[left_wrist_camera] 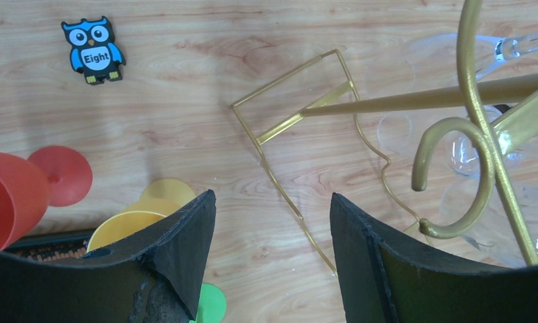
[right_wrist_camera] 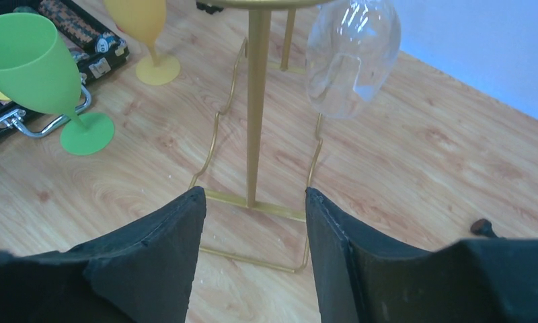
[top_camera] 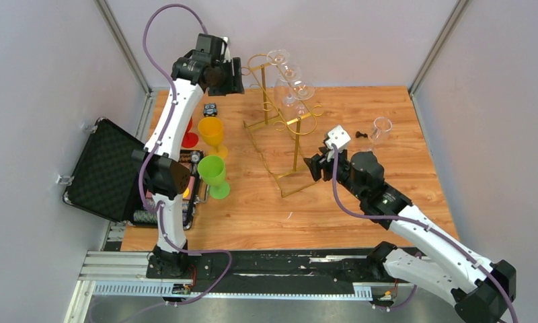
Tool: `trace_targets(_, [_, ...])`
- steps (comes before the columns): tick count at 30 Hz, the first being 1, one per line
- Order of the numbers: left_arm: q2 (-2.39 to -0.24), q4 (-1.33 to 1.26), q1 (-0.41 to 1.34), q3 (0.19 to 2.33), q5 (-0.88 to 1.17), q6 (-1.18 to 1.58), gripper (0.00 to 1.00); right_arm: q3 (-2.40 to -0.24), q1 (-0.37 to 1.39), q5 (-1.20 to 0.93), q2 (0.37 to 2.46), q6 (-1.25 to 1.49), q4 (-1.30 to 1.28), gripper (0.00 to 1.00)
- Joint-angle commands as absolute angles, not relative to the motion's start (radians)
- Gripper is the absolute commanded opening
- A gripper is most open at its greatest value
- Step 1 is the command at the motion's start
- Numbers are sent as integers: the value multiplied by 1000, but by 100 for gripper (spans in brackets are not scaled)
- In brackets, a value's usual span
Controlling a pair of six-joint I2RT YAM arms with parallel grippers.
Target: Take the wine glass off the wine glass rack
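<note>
Glass point(right_wrist_camera: 352, 57) hangs bowl-down on the rack point(right_wrist_camera: 255, 101), stem upright, ahead and up-right of our right gripper point(right_wrist_camera: 254, 195), fingers spread and empty, which we judge better placed than the left gripper point(left_wrist_camera: 272, 198), likewise spread and empty.

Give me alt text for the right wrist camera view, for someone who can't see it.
The right gripper, open and empty, points at the central post of the gold wine glass rack on a wooden table. A clear wine glass hangs bowl-down just right of the post. A green goblet and a yellow goblet stand at the left.
</note>
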State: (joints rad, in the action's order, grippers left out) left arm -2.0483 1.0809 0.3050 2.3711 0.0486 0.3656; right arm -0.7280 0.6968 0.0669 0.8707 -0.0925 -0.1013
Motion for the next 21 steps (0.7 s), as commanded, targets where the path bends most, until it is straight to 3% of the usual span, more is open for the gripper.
trace_targets(1, [-2073, 1056, 319, 2450, 74, 385, 71, -693, 692, 43, 907, -144, 174, 57])
trace_targets(21, [-2154, 1061, 330, 2536, 85, 385, 70, -692, 691, -46, 1120, -143, 444, 55])
